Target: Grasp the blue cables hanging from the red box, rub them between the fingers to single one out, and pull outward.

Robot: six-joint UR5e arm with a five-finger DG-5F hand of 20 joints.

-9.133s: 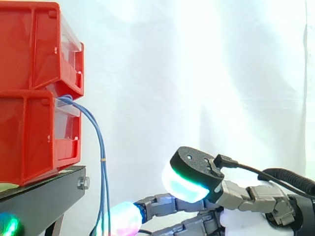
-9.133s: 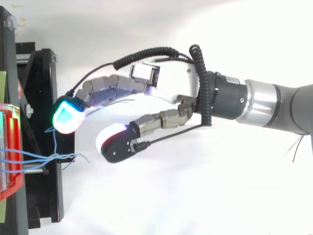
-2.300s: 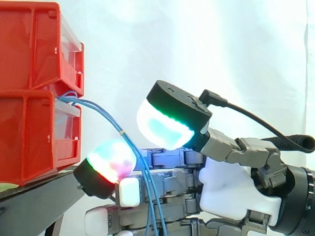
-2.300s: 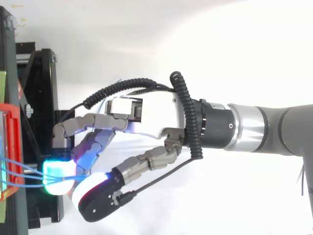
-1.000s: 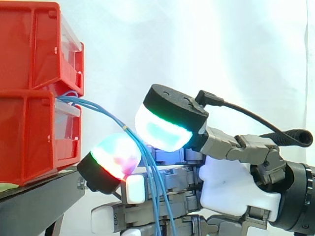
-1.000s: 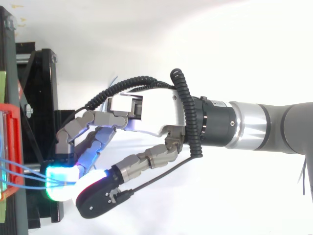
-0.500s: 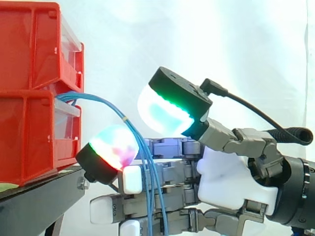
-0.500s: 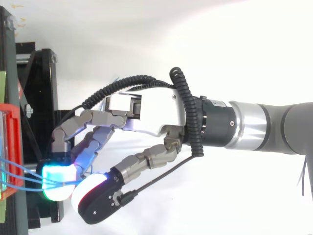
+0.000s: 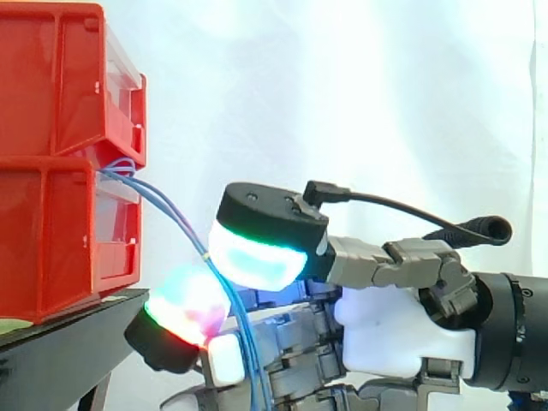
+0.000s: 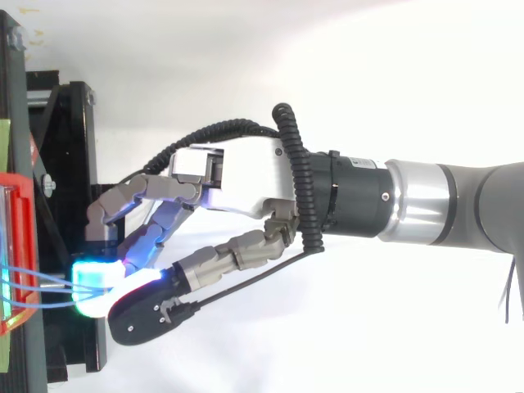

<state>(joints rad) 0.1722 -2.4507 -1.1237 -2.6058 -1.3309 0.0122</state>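
Thumb lowered since half a second earlier, cyan-green pad now brought close over multicoloured fingertip. Hand seen partly open: blue cables between thumb and curled fingers. Cables led out at front edge of lower red bin, slanted down to hand, steeper than before. At least two strands counted. Two bins counted, upper red bin stacked on lower, both carried at edge of black stand. White curtain behind.
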